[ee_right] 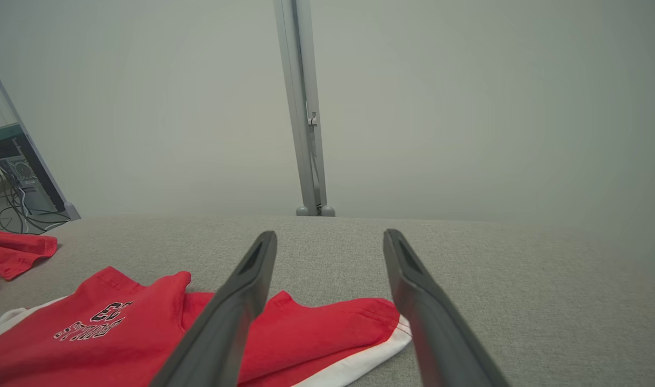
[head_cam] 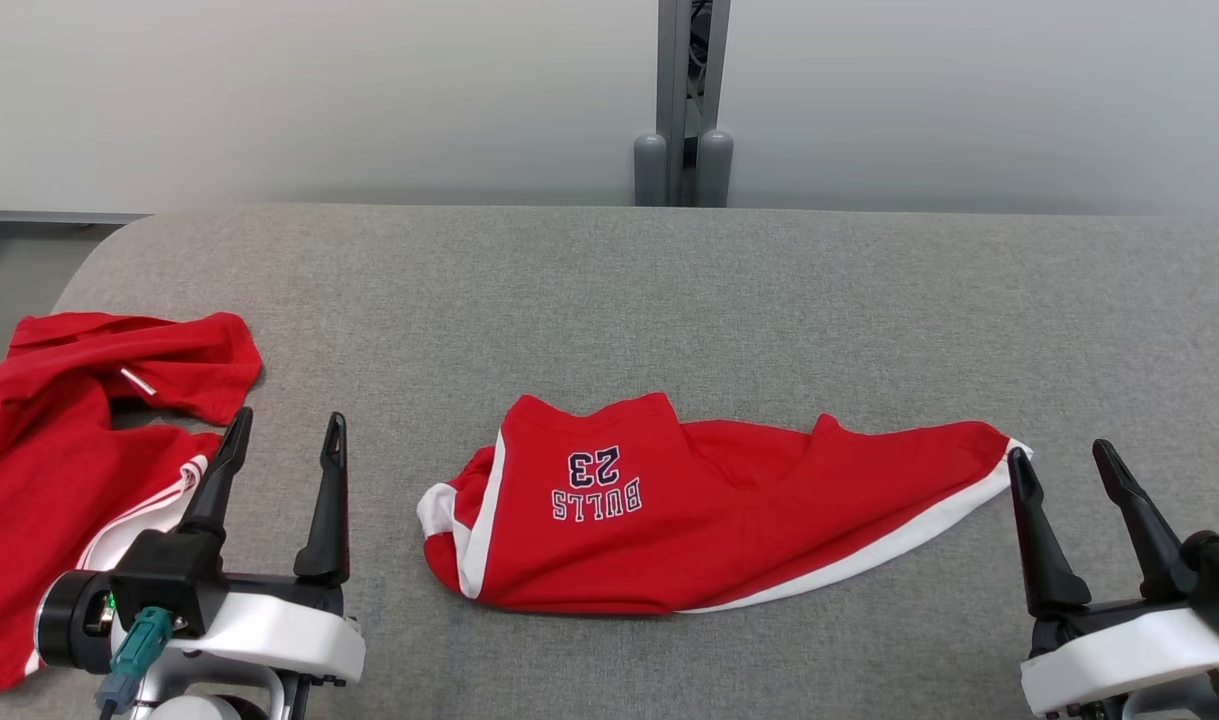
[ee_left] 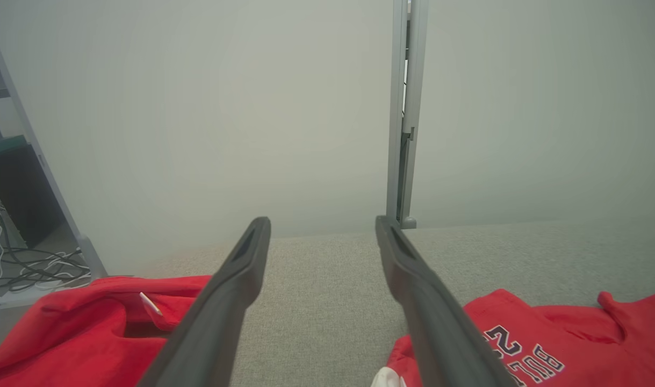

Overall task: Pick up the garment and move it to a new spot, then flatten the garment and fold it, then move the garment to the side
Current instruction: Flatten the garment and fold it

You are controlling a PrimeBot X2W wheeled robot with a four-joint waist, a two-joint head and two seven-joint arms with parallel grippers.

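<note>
1. Red cloth with white stripes, a crumpled top (head_cam: pixel 69 440), is lying at the far left of the grey table (head_cam: pixel 669 290). It is sitting on the outer side of the left gripper (head_cam: pixel 289 418), and its striped edge is running under that gripper's outer finger; whether the two are touching cannot be told.
2. The left gripper is standing wide open and gripping nothing, its two dark fingers pointing away over bare table.
3. The shirt (head_cam: pixel 689 520), red with white trim, is lying rumpled between the two grippers. Its "BULLS 23" print is reading upside down in the head view, and its bunched white-edged end is resting to the inner side of the left gripper, apart from it.
4. The right gripper (head_cam: pixel 1060 451) is also gaping fully and carrying nothing. The shirt's long white-edged corner is ending just beside the tip of its inner finger; contact cannot be told.
5. A grey post (head_cam: pixel 684 100) is rising beyond the table's far edge, ahead of both grippers.
</note>
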